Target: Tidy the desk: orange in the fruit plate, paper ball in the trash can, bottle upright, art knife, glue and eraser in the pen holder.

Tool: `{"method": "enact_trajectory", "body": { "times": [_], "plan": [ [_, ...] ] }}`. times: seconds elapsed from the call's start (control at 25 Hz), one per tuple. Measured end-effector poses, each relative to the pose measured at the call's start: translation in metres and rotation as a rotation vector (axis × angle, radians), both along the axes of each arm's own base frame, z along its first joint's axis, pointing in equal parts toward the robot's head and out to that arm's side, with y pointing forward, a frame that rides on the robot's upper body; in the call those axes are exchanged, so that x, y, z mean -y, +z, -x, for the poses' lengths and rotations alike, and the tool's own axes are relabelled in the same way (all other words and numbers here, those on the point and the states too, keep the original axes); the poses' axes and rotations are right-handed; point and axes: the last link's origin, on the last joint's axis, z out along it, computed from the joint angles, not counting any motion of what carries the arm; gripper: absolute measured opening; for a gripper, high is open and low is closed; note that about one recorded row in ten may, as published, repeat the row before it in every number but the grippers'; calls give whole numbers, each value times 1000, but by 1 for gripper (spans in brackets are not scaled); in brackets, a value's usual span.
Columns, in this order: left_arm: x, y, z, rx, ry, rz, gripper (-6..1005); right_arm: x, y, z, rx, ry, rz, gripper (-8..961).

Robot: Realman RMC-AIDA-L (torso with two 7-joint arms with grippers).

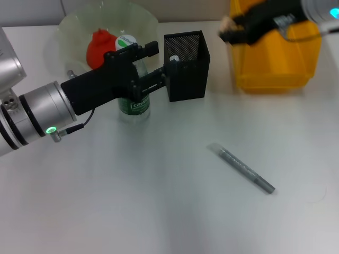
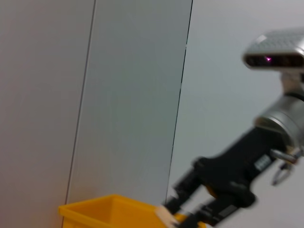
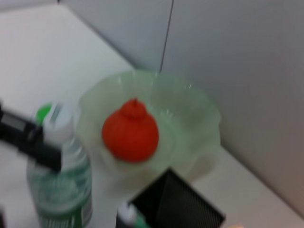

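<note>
The pen-like knife (image 1: 241, 168) lies flat on the desk (image 1: 132, 201) at about five o'clock from the holder (image 1: 186, 66), well apart; judging by its look it is light, stiff and slim, best pinched mid-barrel. The left gripper (image 1: 159, 66), fingers apart, hangs beside the upright bottle (image 1: 133, 100) and holder, while the right gripper (image 1: 229, 29) pinches something pale over the yellow bin (image 1: 275, 58). The head and right wrist views show the orange (image 3: 130, 130) clearly sitting in the plate (image 3: 199, 114).
</note>
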Motion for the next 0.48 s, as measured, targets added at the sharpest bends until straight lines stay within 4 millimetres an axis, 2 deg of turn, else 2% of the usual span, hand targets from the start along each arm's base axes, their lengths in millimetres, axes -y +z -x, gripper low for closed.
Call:
{"method": "enact_trajectory", "body": {
  "times": [0.16,0.2,0.36,0.48],
  "plan": [
    [1,0,-1,5,-4,3,625,-11,-10,14,-12,2,14,414],
    [1,-1,-1,6,-3,4,625,-16,-19,21,-9,-2,39,414],
    [2,-1,0,7,0,6,625,-21,-32,27,2,-26,69,412],
    [2,-1,1,8,2,7,624,-27,-43,20,88,-71,83,416]
  ]
}}
